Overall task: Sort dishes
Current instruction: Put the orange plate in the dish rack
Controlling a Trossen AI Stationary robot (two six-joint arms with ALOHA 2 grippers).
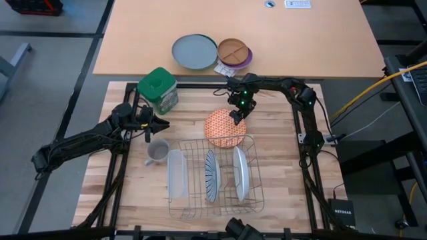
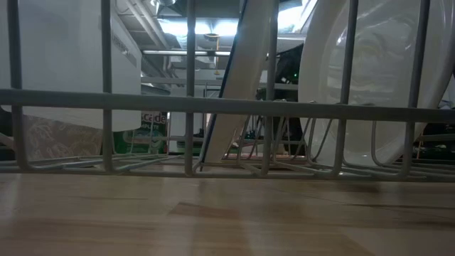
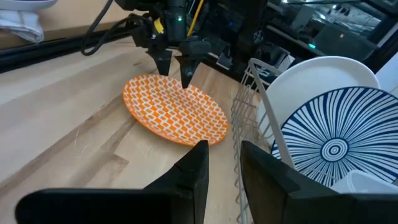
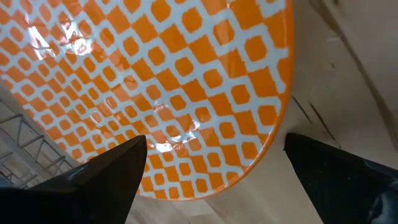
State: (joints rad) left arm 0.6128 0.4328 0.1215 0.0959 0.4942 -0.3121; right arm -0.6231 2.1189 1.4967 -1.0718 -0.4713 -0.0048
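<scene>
Butcher-block tabletop [image 1: 133, 187] is carrying the wire rack [image 1: 217, 198]; striped plate [image 1: 211, 175] and white plate [image 1: 241, 174] are standing inside. We are lowering the right gripper [image 1: 235, 117], fingers wide, onto the orange plate [image 1: 223, 130] lying just beyond the rack's far edge; next, closing on its rim. Left gripper [image 1: 152, 125], fingers narrow and empty, is waiting left of the rack.

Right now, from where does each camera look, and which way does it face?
High: above the table, looking down; both arms, rack, orange plate.
Low: table height, looking through the rack wires at the white plate; no arm clear.
Left wrist: behind the left gripper, facing the orange plate, right gripper.
Right wrist: just above the orange plate, open fingers.
Shared: three views show the orange plate.
</scene>
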